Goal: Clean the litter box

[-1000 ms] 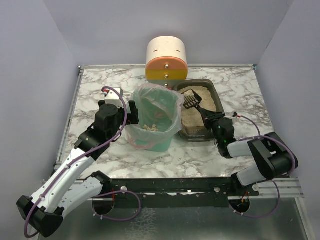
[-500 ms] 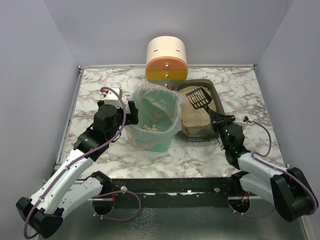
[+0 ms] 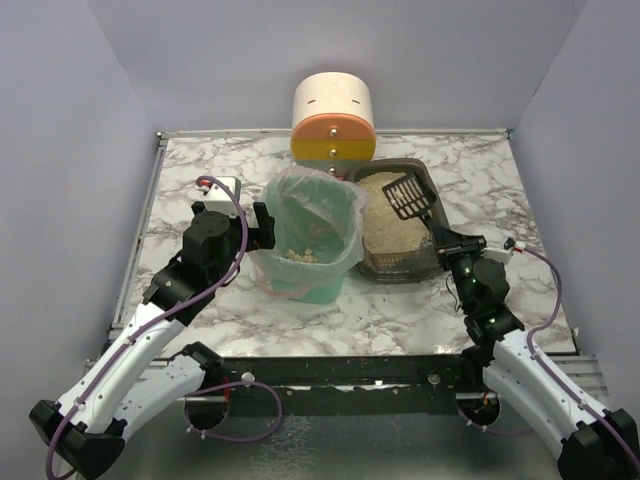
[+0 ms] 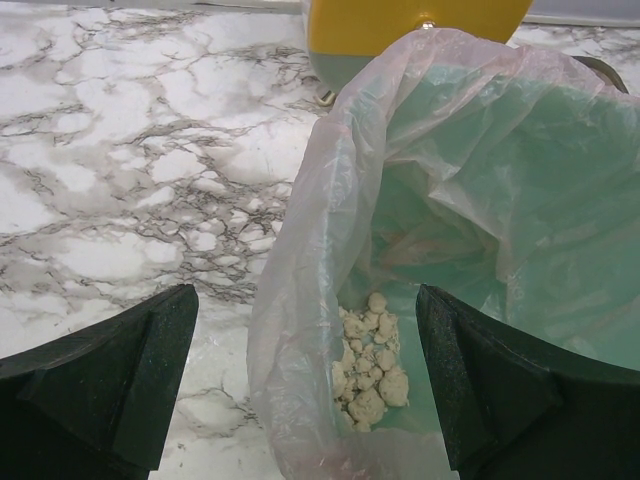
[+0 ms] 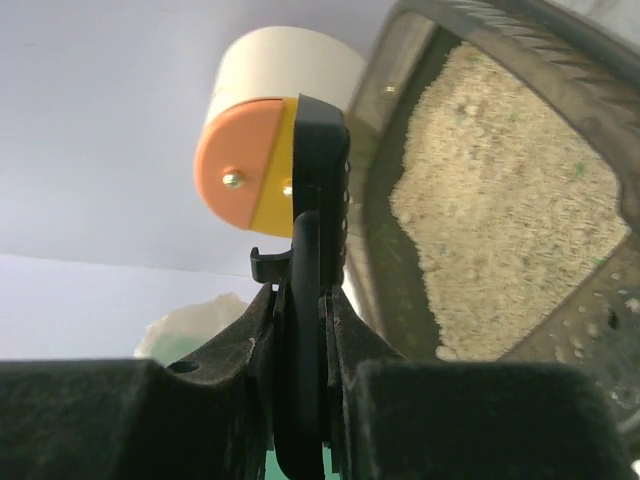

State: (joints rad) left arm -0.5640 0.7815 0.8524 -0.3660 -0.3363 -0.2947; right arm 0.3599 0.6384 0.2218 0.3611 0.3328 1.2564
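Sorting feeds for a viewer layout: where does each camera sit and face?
Top external: above and behind, looking down on the table; both arms show.
Left wrist: on the left gripper, facing into the green bin; its open fingers show.
Right wrist: on the right gripper, facing past the scoop to the litter box; fingers shut on the scoop.
Shared: both wrist views catch the yellow-orange cylinder.

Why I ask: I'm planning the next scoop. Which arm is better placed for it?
Right. The right gripper is shut on the scoop, which is held above the litter box. The left gripper is open and empty by the bin.
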